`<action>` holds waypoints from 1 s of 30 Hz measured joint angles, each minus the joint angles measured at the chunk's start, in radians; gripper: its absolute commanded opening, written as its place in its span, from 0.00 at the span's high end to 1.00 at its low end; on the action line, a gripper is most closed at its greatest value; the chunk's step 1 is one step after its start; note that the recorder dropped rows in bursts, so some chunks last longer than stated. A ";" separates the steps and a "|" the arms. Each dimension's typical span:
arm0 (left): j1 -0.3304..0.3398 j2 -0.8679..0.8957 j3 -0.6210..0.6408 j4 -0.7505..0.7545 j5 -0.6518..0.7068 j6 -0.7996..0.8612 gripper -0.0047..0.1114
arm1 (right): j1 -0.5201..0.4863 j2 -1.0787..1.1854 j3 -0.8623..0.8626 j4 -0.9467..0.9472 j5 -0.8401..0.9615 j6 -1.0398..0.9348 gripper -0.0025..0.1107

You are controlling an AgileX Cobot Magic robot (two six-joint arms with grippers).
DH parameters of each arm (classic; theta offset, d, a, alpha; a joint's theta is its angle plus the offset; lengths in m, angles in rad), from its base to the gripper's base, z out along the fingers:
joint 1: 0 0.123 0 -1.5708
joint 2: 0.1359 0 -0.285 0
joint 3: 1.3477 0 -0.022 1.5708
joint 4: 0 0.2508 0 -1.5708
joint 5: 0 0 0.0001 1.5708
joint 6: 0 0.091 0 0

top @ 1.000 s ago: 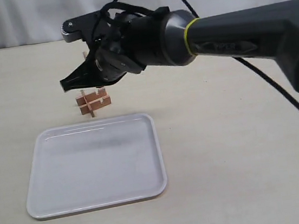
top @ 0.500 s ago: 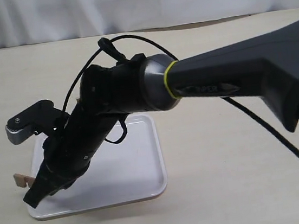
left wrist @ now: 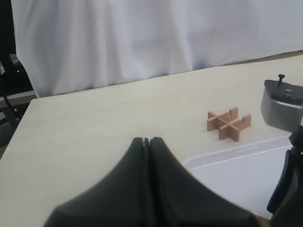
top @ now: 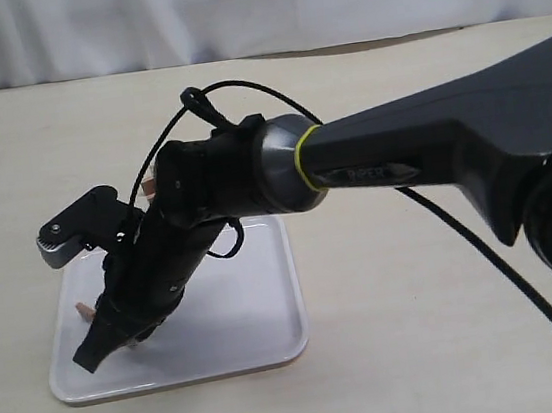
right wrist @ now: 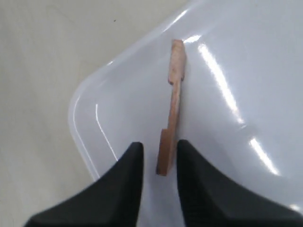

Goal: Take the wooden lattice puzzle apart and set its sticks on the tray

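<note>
Since the tray [top: 265, 321] is the drop spot, we see the right gripper [right wrist: 158, 144] letting go of one stick [right wrist: 174, 94], exterior view's lower left.

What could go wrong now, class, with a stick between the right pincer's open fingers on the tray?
The stick lies in the tray close to the corner rim; knocked there, it might tip or slide out onto the table. The wooden lattice puzzle lies just beyond the tray, close to the right arm, which might knock it when moving.
</note>
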 measured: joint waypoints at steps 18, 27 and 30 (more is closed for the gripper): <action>0.000 0.000 0.000 0.000 0.000 0.000 0.96 | -0.008 -0.090 -0.004 -0.691 -0.322 0.607 0.28; 0.000 0.000 0.000 0.000 0.000 0.000 0.96 | -0.077 0.058 -0.162 -0.954 -0.072 0.914 0.29; 0.000 0.000 0.000 0.000 0.000 0.000 0.96 | -0.083 0.090 -0.204 -0.943 -0.049 0.926 0.38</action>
